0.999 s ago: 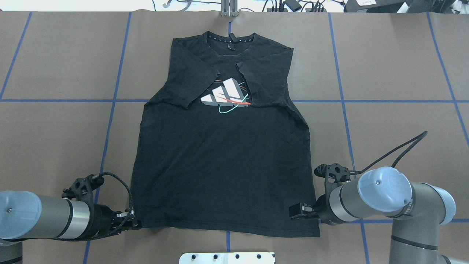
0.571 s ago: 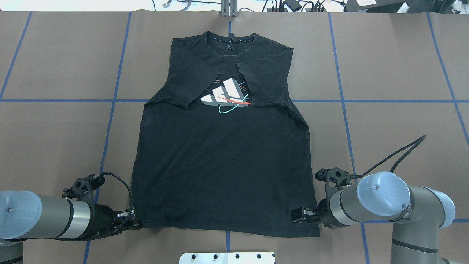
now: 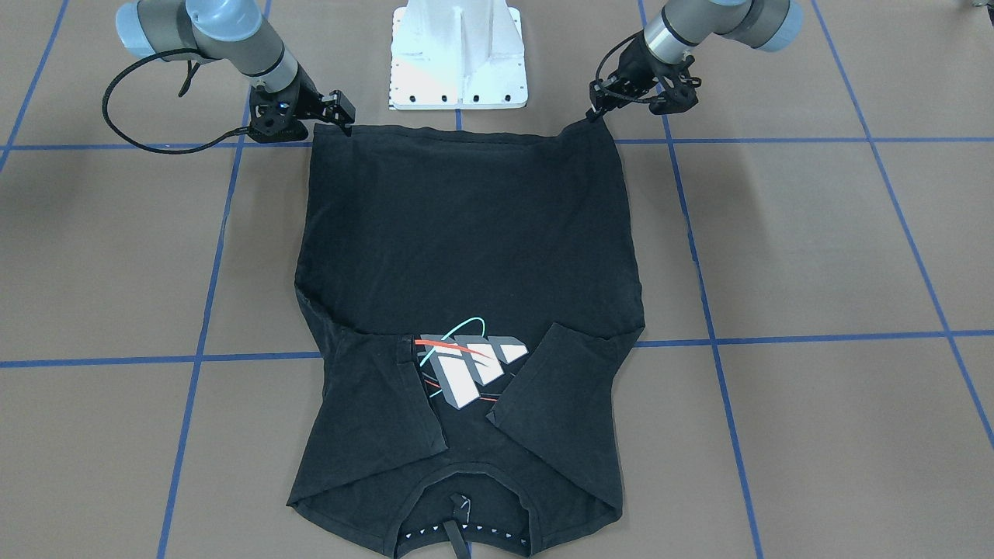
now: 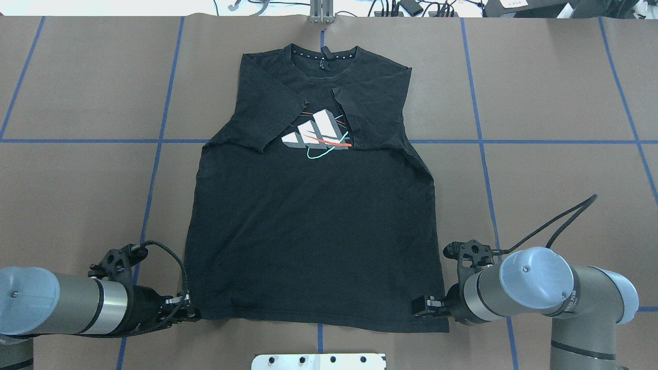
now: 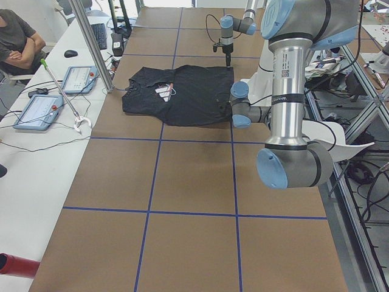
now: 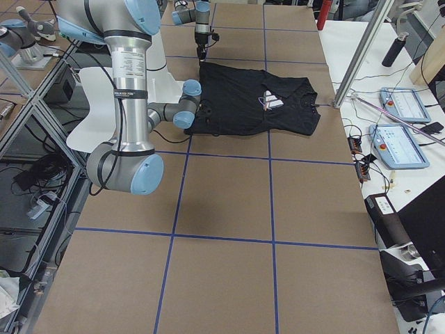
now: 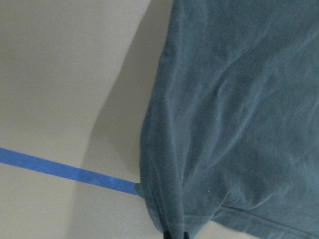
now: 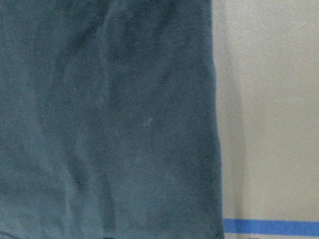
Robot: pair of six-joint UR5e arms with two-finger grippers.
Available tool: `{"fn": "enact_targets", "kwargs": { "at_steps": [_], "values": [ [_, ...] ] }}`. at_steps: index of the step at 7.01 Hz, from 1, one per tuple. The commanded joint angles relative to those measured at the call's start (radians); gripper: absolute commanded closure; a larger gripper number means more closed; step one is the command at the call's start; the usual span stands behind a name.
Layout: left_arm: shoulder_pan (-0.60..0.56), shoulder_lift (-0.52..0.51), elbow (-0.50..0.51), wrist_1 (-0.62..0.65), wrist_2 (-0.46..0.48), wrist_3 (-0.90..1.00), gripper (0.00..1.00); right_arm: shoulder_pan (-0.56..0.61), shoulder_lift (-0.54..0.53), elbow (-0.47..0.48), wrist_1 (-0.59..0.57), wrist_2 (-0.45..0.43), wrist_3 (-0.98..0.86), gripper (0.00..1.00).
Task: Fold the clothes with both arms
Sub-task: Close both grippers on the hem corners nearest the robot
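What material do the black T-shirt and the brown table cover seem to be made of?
T-shirt: probably soft knit cotton or similar, matte; it lies limp with fine wrinkles and a stitched hem. Table cover: looks like smooth matte brown paper, though vinyl is possible; no shine.

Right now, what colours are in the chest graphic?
On the T-shirt, the chest graphic shows grey-white blocks with red and teal lines; clearest in overhead exterior view.

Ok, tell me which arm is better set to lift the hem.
Left, probably: the left gripper sits at the T-shirt hem corner, cloth bunching toward it; the right gripper hangs over fabric, inboard of its corner.
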Motion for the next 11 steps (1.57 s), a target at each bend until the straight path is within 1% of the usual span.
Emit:
{"fn": "enact_targets", "kwargs": {
  "at_steps": [1,2,5,6,8,9,10,11],
  "values": [
    [0.000,0.001,0.000,0.000,0.000,0.000,1.00,-0.005,0.000,0.000,0.000,-0.008,0.000,0.27],
    [0.000,0.001,0.000,0.000,0.000,0.000,1.00,-0.008,-0.001,-0.002,0.000,-0.009,0.000,0.34],
    [0.000,0.001,0.000,0.000,0.000,0.000,1.00,-0.008,-0.003,0.000,0.000,-0.009,-0.001,0.46],
    [0.000,0.001,-0.002,0.000,0.000,0.000,1.00,-0.008,-0.004,0.003,0.000,-0.009,-0.001,0.57],
    [0.000,0.003,-0.002,0.000,0.000,0.000,1.00,-0.008,-0.004,0.007,0.002,-0.009,-0.001,0.94],
    [0.000,0.004,-0.005,0.000,0.000,0.000,1.00,-0.007,-0.003,0.009,0.002,-0.008,-0.001,1.00],
    [-0.002,0.007,-0.014,0.000,0.000,0.000,1.00,-0.003,-0.001,0.011,0.003,-0.005,-0.003,1.00],
    [-0.002,0.009,-0.024,0.000,-0.002,0.000,1.00,0.010,0.002,0.026,0.008,0.017,-0.003,1.00]
  ]
}}
